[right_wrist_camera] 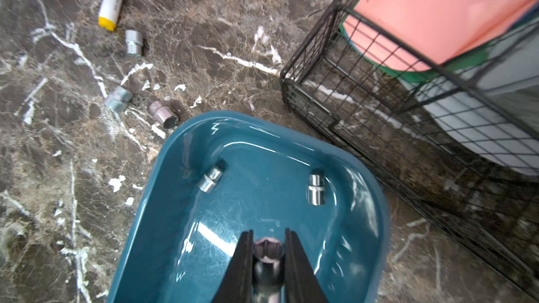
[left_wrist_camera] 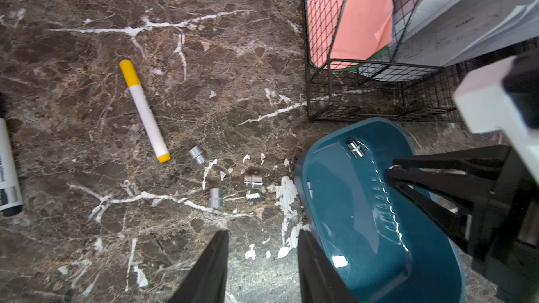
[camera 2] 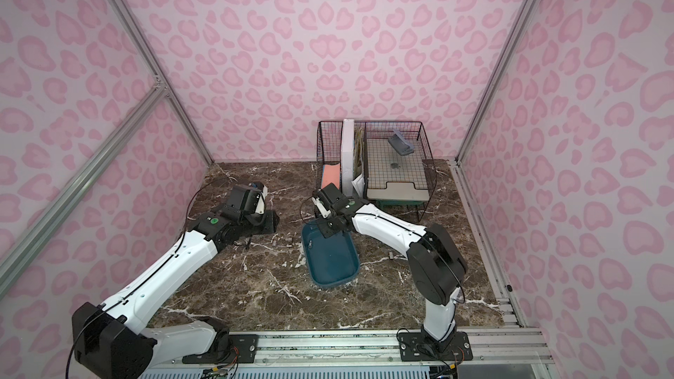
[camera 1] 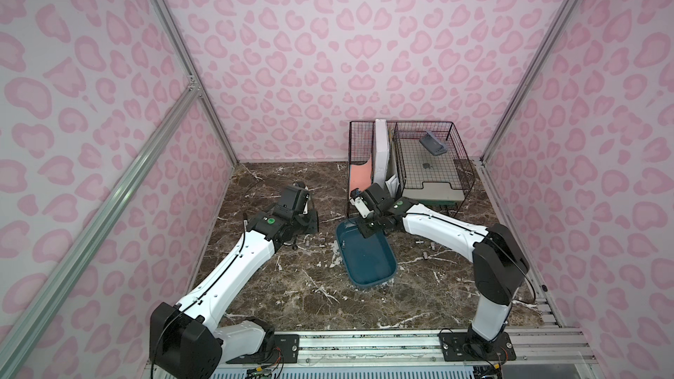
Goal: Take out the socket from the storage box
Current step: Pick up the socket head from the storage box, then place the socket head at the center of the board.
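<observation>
Gripping a socket [right_wrist_camera: 268, 253] between closed jaws, the right gripper [right_wrist_camera: 268, 233] is already raised above the box [right_wrist_camera: 256, 208], so the grasp looks made; the next move calls for a carry over the rim and a set-down on the table [right_wrist_camera: 204, 53]. The socket is a small, shiny steel cylinder with its hex mouth facing out, and probably slippery. The left gripper [left_wrist_camera: 262, 234] hovers beside the box, jaws partly apart and empty.
</observation>
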